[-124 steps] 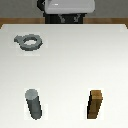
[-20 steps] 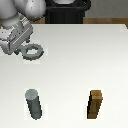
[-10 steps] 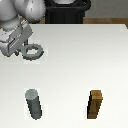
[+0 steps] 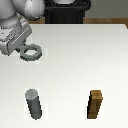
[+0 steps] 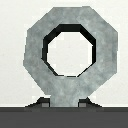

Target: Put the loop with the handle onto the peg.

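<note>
Nearest to you in the exterior view stand two things on the white tabletop (image 4: pixel 70 70). The peg (image 4: pixel 33 103) is the short dark gray post on the exterior view's left. The brown wooden block (image 4: pixel 96 104) stands well apart from it on the exterior view's right. Leave the block alone.

Farther back, on the exterior view's left, is the loop with the handle (image 4: pixel 30 51). It looks flat and level, low over the tabletop or resting on it; you cannot tell which. It is a gray ring with an eight-sided hole. Its short handle tab points back toward the gripper (image 4: pixel 19 48), and the ring sticks out away from it.

In the wrist view, the loop fills the picture (image 5: pixel 70 52), and the handle tab runs down to the dark edge where the fingers are. You cannot see the fingers well. They seem to be at the handle, but you cannot tell if they are squeezing it.

The peg lies nearer to you than the loop, almost straight toward the front. So the hole has to travel that way and end up right above the peg's round top.
</note>
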Motion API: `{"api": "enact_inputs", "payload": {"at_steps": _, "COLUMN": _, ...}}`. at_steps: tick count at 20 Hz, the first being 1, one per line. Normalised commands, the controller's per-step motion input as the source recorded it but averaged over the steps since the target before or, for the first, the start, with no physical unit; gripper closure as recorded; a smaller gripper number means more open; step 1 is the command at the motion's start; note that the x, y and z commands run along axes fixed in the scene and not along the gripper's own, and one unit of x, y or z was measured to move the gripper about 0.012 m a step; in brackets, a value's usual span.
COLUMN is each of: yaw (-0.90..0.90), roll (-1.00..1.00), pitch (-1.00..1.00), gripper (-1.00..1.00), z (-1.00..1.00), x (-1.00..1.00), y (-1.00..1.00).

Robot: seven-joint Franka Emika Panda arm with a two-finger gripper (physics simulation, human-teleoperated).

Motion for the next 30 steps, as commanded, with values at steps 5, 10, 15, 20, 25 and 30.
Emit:
{"api": "enact_inputs", "payload": {"at_steps": 5, "yaw": 0.0, "roll": 0.0, "pitch": 0.0, "gripper": 1.0, "z": 0.8, "x": 0.0, "y": 0.0}}
{"api": "enact_inputs", "payload": {"at_steps": 10, "yaw": 0.0, "roll": 0.0, "pitch": 0.0, "gripper": 1.0, "z": 1.0, "x": 0.0, "y": 0.0}}
{"api": "enact_inputs", "payload": {"at_steps": 15, "yaw": 0.0, "roll": 0.0, "pitch": 0.0, "gripper": 1.0, "z": 0.0, "x": 0.8, "y": 0.0}}
{"api": "enact_inputs", "payload": {"at_steps": 20, "yaw": 0.0, "roll": 0.0, "pitch": 0.0, "gripper": 1.0, "z": 0.0, "x": 1.0, "y": 0.0}}
{"api": "enact_inputs", "payload": {"at_steps": 25, "yaw": 0.0, "roll": 0.0, "pitch": 0.0, "gripper": 1.0, "z": 0.07, "x": 0.8, "y": 0.0}}
{"api": "enact_inputs", "payload": {"at_steps": 30, "yaw": 0.0, "roll": 0.0, "pitch": 0.0, "gripper": 1.0, "z": 0.4, "x": 0.0, "y": 0.0}}
